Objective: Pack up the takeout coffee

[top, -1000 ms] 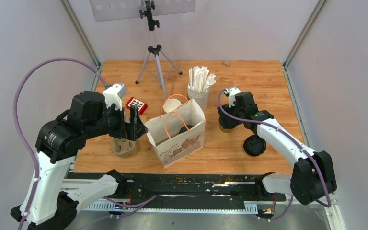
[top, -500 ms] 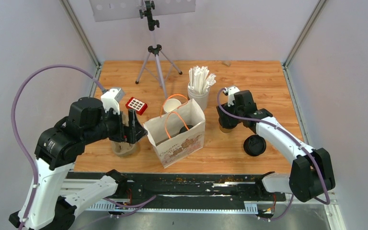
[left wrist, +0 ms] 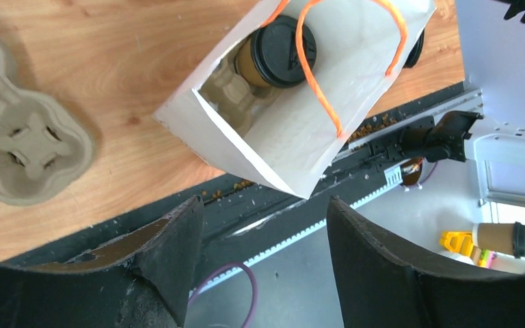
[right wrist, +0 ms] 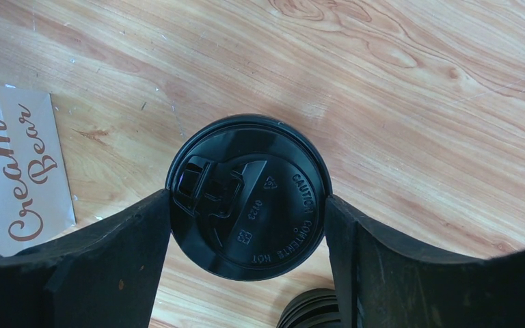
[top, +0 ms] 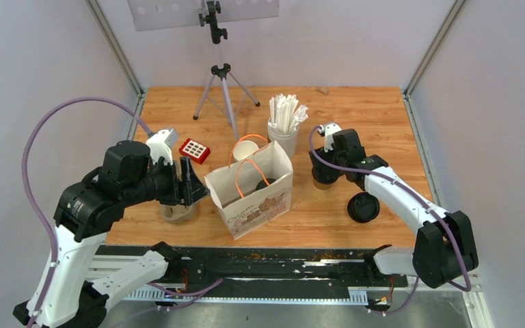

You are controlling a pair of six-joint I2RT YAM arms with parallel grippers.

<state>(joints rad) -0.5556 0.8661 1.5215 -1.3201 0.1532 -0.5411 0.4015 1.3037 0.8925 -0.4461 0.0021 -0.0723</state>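
Note:
One takeout coffee (right wrist: 249,195), a brown cup with a black lid, stands on the table right of the white paper bag (top: 256,205). My right gripper (right wrist: 247,205) comes down over it, and its fingers (right wrist: 143,232) press the lid rim on both sides. In the top view that cup (top: 320,183) is mostly hidden under the right gripper (top: 322,171). Another lidded coffee (left wrist: 284,51) sits in a cardboard tray inside the bag (left wrist: 355,89). My left gripper (left wrist: 263,219) hangs open and empty left of the bag, above a loose cardboard cup carrier (left wrist: 20,143).
A pile of black lids (top: 364,207) lies right of the held cup. Behind the bag are a white cup of wrapped straws (top: 284,130) and an open paper cup (top: 247,150). A red keypad (top: 195,149) and a tripod (top: 222,89) are further back.
My right gripper has narrowed onto the cup's lid. My left gripper has dropped slightly beside the bag and its jaws have come closer together, still with nothing in them.

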